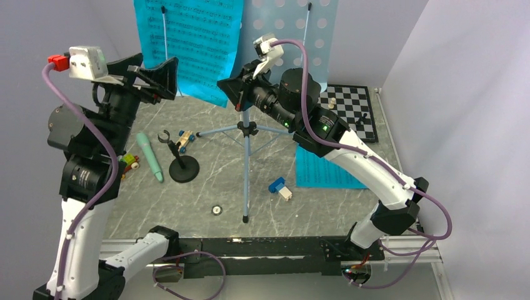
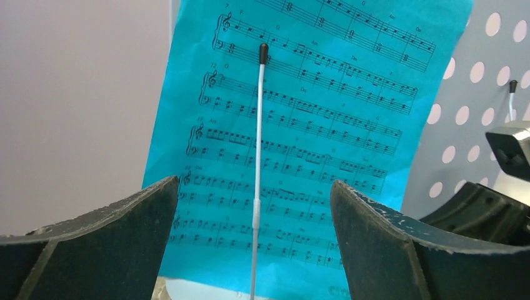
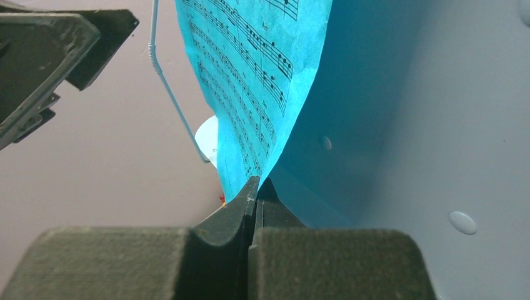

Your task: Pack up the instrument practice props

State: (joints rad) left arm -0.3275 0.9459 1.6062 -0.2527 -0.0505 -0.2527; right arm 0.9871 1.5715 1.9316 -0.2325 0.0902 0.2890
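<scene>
Left of the music stand [image 1: 246,159], the left tool [image 2: 253,186] hangs wide open, facing the cyan page [image 1: 187,37] on the stand's desk. Also left of the stand's pole, the mint microphone [image 1: 150,156] lies on the table [image 1: 212,181] just beside the upright black mic stand [image 1: 182,167]. The right tool [image 3: 256,187] pinches that page's lower corner at the stand. Right of the stand, a second cyan page [image 1: 325,172] lies flat.

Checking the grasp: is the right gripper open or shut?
Shut: the right gripper pinches the cyan page at its lower corner, jaws closed together.
</scene>
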